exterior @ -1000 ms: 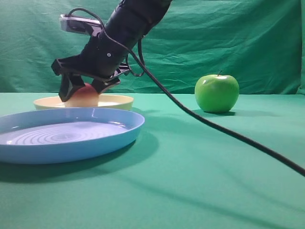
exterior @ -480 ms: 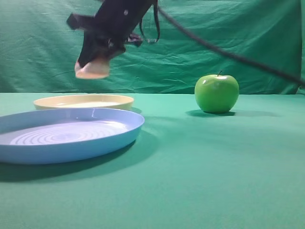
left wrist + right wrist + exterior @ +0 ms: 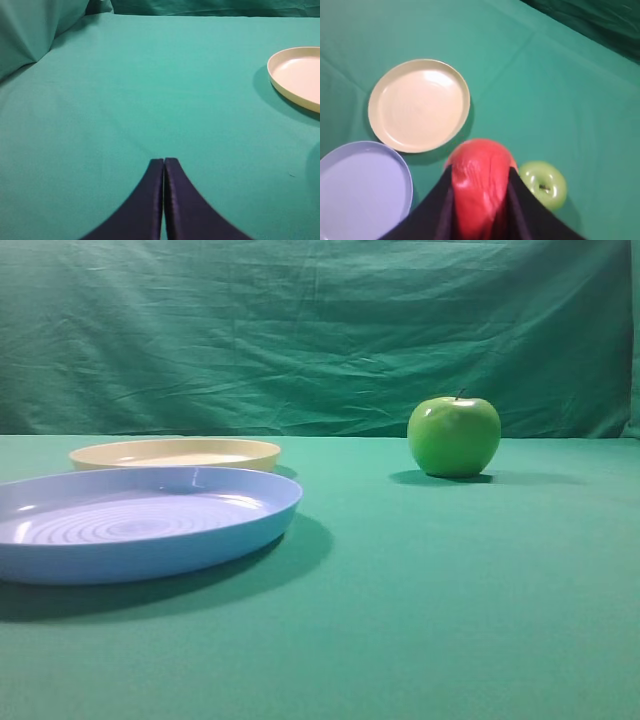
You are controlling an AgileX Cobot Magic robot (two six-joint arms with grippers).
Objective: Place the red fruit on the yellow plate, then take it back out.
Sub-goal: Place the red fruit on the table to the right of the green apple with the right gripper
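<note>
The red fruit (image 3: 480,185) sits squeezed between the two dark fingers (image 3: 522,210) of the right gripper (image 3: 481,200), high up above the green cloth (image 3: 560,100). The yellow plate (image 3: 419,105) lies far below with nothing on it, next to the blue plate (image 3: 360,190) and the green apple (image 3: 543,184). The left gripper (image 3: 163,170) has its fingers pressed together, holding nothing.

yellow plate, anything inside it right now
Nothing: the yellow plate is bare across its whole inside. The red fruit is held in the right gripper fingers, high above the table.
</note>
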